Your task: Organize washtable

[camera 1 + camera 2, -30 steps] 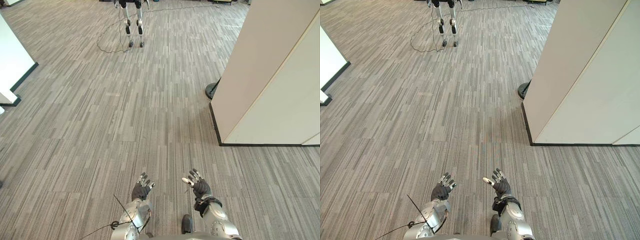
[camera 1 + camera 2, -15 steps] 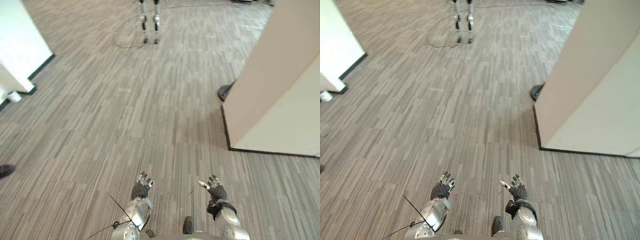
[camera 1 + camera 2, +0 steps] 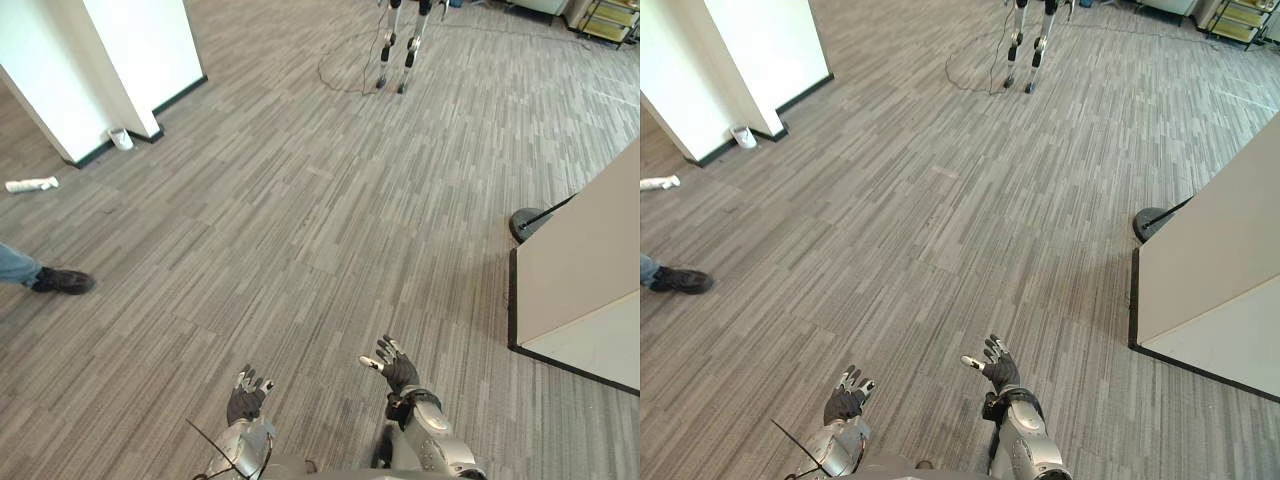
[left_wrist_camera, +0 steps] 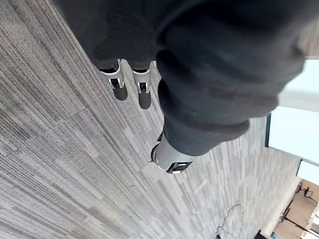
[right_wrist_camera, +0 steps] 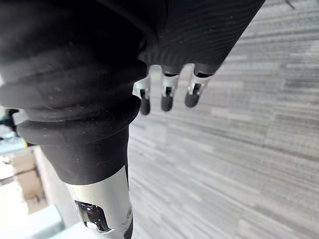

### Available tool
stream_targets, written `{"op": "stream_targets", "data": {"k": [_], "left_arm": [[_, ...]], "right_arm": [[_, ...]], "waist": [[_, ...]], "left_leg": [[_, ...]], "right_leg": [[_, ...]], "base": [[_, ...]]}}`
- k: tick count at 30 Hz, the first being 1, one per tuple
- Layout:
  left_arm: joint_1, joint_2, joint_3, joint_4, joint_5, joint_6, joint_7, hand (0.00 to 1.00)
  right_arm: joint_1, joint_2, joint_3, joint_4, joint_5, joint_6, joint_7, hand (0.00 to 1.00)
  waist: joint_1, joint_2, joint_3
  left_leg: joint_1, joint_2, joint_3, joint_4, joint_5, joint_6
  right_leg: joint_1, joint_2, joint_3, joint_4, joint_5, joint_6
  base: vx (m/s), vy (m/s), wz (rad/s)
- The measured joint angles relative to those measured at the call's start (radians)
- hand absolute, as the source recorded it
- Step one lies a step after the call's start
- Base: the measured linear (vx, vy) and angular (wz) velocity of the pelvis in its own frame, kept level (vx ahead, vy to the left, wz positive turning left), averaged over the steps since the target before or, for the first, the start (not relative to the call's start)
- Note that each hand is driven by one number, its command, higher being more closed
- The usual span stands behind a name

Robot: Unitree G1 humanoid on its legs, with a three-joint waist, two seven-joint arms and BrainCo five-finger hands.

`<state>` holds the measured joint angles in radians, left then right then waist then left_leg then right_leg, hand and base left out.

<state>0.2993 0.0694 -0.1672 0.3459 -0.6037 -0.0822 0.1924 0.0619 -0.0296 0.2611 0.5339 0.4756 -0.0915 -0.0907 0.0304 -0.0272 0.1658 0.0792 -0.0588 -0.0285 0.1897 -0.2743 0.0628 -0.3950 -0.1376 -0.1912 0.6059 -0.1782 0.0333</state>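
Left robot hand: we see it open, fingers spread, above the floor, well to the left of the big panel.
Right robot hand: open too, closer to the panel.
Shoe: a person's, far from the panel.

We count two hands, the left hand and the right hand. On the floor we count one dark shoe, one white cylinder, one small white container and one round black base. We also count one white pillar, one beige partition and two thin metal legs.
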Motion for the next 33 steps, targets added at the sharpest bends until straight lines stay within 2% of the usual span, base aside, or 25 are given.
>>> {"op": "stream_targets", "data": {"k": [1,3,5,7,8,9,10,11,12,13,14,16,18,20,22,24,25,26,27,28,29,30,31,32,33], "left_arm": [[-0.006,-0.001,-0.004,0.000,0.002,0.000,-0.003,0.00],[-0.045,-0.007,-0.038,0.000,0.010,0.001,-0.018,0.00],[-0.086,-0.009,-0.037,0.000,0.016,-0.002,-0.019,0.00],[-0.093,-0.005,-0.042,0.000,0.026,-0.011,-0.020,0.00],[-0.102,-0.015,-0.068,0.009,0.028,-0.010,-0.022,0.00],[-0.103,-0.033,-0.097,0.011,0.031,-0.006,-0.033,0.00],[-0.106,-0.036,-0.106,0.011,0.032,-0.003,-0.039,0.00],[-0.108,-0.049,-0.108,0.018,0.032,0.002,-0.041,0.00],[-0.108,-0.054,-0.104,0.030,0.028,0.007,-0.041,0.00],[-0.117,-0.054,-0.104,0.035,0.027,0.007,-0.042,0.00],[-0.138,-0.055,-0.103,0.041,0.027,0.007,-0.049,0.00],[-0.145,-0.056,-0.101,0.034,0.026,0.006,-0.059,0.00],[-0.144,-0.055,-0.097,0.027,0.027,0.007,-0.058,0.00],[-0.133,-0.048,-0.081,0.013,0.053,0.009,-0.061,0.00],[-0.107,-0.047,-0.066,0.002,0.102,0.012,-0.069,0.00],[-0.055,-0.051,-0.063,-0.025,0.146,0.020,-0.089,0.00],[-0.048,-0.054,-0.063,-0.032,0.148,0.021,-0.092,0.00],[-0.046,-0.055,-0.057,-0.045,0.159,0.021,-0.103,0.00],[-0.042,-0.049,-0.049,-0.067,0.169,0.021,-0.105,0.00],[-0.041,-0.047,-0.041,-0.076,0.179,0.020,-0.105,0.00],[-0.044,-0.044,-0.035,-0.088,0.186,0.019,-0.105,0.00],[-0.054,-0.029,-0.036,-0.089,0.186,0.020,-0.106,0.00],[-0.062,-0.022,-0.036,-0.091,0.186,0.021,-0.107,0.00],[-0.073,-0.013,-0.042,-0.102,0.185,0.022,-0.108,0.00],[-0.083,-0.002,-0.053,-0.114,0.185,0.020,-0.109,0.00]], "right_arm": [[0.000,-0.001,-0.010,0.000,0.004,0.000,0.000,0.00],[0.005,-0.018,-0.031,-0.002,0.007,0.001,-0.002,0.00],[0.006,-0.022,-0.036,-0.003,0.007,0.002,-0.002,0.00],[0.015,-0.013,-0.033,-0.011,0.007,0.002,-0.002,0.00],[0.018,-0.019,-0.036,-0.009,0.006,0.002,-0.001,0.00],[0.002,-0.026,-0.041,-0.017,0.006,0.004,0.000,0.00],[-0.006,-0.026,-0.053,-0.022,0.006,0.004,-0.001,0.00],[-0.018,-0.021,-0.049,-0.034,0.010,0.005,-0.002,0.00],[-0.015,-0.017,-0.038,-0.053,0.033,-0.002,-0.002,0.00],[-0.015,-0.014,-0.032,-0.054,0.046,-0.011,-0.002,0.00],[-0.017,-0.011,-0.028,-0.054,0.064,-0.020,-0.010,0.00],[-0.026,-0.012,-0.029,-0.054,0.068,-0.037,-0.030,0.00],[-0.033,-0.012,-0.039,-0.068,0.075,-0.044,-0.042,0.00],[-0.033,-0.007,-0.052,-0.077,0.073,-0.046,-0.040,0.00],[-0.029,-0.011,-0.060,-0.078,0.071,-0.048,-0.040,0.00],[-0.016,-0.022,-0.070,-0.077,0.060,-0.055,-0.040,0.00],[-0.013,-0.022,-0.075,-0.077,0.059,-0.055,-0.040,0.00],[-0.013,-0.011,-0.086,-0.073,0.048,-0.054,-0.038,0.00],[-0.011,0.000,-0.090,-0.071,0.038,-0.055,-0.035,0.00],[-0.011,0.007,-0.086,-0.069,0.030,-0.055,-0.031,0.00],[-0.016,0.023,-0.086,-0.069,0.021,-0.055,-0.019,0.00],[-0.006,0.044,-0.087,-0.066,0.020,-0.053,-0.014,0.00],[0.002,0.054,-0.086,-0.065,0.020,-0.053,-0.013,0.00],[0.014,0.065,-0.088,-0.052,0.024,-0.053,-0.008,0.00],[0.015,0.062,-0.083,-0.029,0.024,-0.050,0.002,0.00]], "waist": [[-0.007,0.004,0.004],[-0.023,0.031,0.024],[-0.029,0.030,0.038],[-0.048,0.014,0.029],[-0.063,0.041,0.022],[-0.065,0.103,0.015],[-0.065,0.119,0.015],[-0.065,0.136,0.019],[-0.063,0.137,0.021],[-0.063,0.138,0.023],[-0.061,0.130,0.028],[-0.038,0.104,0.039],[-0.015,0.097,0.044],[-0.007,0.074,0.062],[-0.005,0.073,0.065],[-0.002,0.094,0.056],[0.005,0.102,0.051],[0.024,0.095,0.041],[0.042,0.049,0.020],[0.041,0.039,0.014],[0.041,0.023,0.007],[0.038,-0.013,0.010],[0.033,-0.027,0.012],[0.027,-0.035,0.013],[0.014,-0.020,0.023]], "left_leg": [[0.009,0.002,-0.011,-0.001,-0.009,-0.003],[0.087,0.015,-0.062,-0.044,-0.031,-0.011],[0.157,0.025,-0.087,-0.069,-0.050,-0.037],[0.194,0.033,-0.094,-0.042,-0.087,-0.099],[0.191,0.069,-0.087,0.032,-0.112,-0.143],[0.123,0.130,-0.042,0.169,-0.095,-0.181],[0.089,0.141,-0.013,0.250,-0.063,-0.212],[0.023,0.169,0.044,0.422,0.066,-0.213],[-0.028,0.206,0.075,0.600,0.247,-0.225],[-0.059,0.235,0.100,0.704,0.231,-0.204],[-0.116,0.294,0.166,0.880,0.173,-0.113],[-0.219,0.329,0.225,0.999,0.094,-0.030],[-0.350,0.323,0.217,0.938,0.043,-0.036],[-0.450,0.284,0.188,0.732,0.026,-0.056],[-0.488,0.243,0.128,0.412,0.068,-0.119],[-0.487,0.251,0.084,0.047,0.173,-0.238],[-0.486,0.258,0.085,0.016,0.179,-0.245],[-0.469,0.255,0.097,0.036,0.282,-0.209],[-0.458,0.229,0.135,0.069,0.307,-0.193],[-0.457,0.225,0.147,0.093,0.306,-0.186],[-0.442,0.222,0.174,0.140,0.303,-0.139],[-0.397,0.201,0.216,0.182,0.251,-0.080],[-0.367,0.189,0.231,0.199,0.221,-0.072],[-0.305,0.180,0.248,0.206,0.170,-0.053],[-0.235,0.180,0.258,0.192,0.132,-0.043]], "right_leg": [[-0.015,0.018,0.001,-0.047,0.006,0.001],[-0.044,0.068,0.006,-0.285,0.097,0.007],[-0.055,0.085,0.001,-0.402,0.174,0.002],[-0.057,0.086,0.000,-0.430,0.265,-0.077],[-0.054,0.096,-0.015,-0.373,0.369,-0.089],[-0.051,0.144,-0.051,-0.352,0.325,-0.123],[-0.045,0.161,-0.054,-0.347,0.301,-0.128],[-0.003,0.202,-0.042,-0.357,0.263,-0.149],[0.086,0.240,-0.006,-0.409,0.243,-0.160],[0.139,0.258,0.009,-0.442,0.239,-0.162],[0.242,0.283,0.041,-0.496,0.233,-0.170],[0.379,0.295,0.124,-0.547,0.211,-0.200],[0.454,0.291,0.176,-0.589,0.198,-0.213],[0.519,0.261,0.210,-0.608,0.142,-0.182],[0.573,0.237,0.241,-0.606,0.079,-0.154],[0.619,0.232,0.299,-0.582,-0.008,-0.118],[0.628,0.232,0.320,-0.565,-0.032,-0.107],[0.633,0.200,0.362,-0.501,-0.100,-0.086],[0.597,0.153,0.393,-0.412,-0.142,-0.066],[0.569,0.144,0.396,-0.351,-0.144,-0.062],[0.513,0.131,0.386,-0.201,-0.139,-0.054],[0.466,0.098,0.355,-0.035,-0.107,-0.015],[0.434,0.075,0.326,0.058,-0.064,0.027],[0.380,0.036,0.261,0.224,0.081,0.049],[0.339,0.004,0.198,0.352,0.152,0.047]], "base": [[0.34,-0.019,0.55],[0.50,-0.044,0.72],[0.73,-0.150,0.83],[0.73,-0.226,0.95],[0.71,-0.242,0.53],[0.71,-0.248,0.22],[0.72,-0.253,-0.44],[0.75,-0.262,-0.74],[0.76,-0.242,-0.78],[0.73,-0.222,-0.65],[0.53,-0.164,-0.42],[0.66,-0.145,-0.74],[0.57,-0.004,-0.82],[0.47,0.093,-0.63],[0.44,0.176,-0.45],[0.54,0.301,-0.66],[0.41,0.251,-0.91],[0.58,0.328,-1.20],[0.59,0.312,-1.24],[0.74,0.367,-1.25],[0.63,0.289,-0.99],[0.64,0.303,-0.83],[0.58,0.287,-0.48],[0.53,0.255,-0.18],[0.50,0.226,-0.13]]}}
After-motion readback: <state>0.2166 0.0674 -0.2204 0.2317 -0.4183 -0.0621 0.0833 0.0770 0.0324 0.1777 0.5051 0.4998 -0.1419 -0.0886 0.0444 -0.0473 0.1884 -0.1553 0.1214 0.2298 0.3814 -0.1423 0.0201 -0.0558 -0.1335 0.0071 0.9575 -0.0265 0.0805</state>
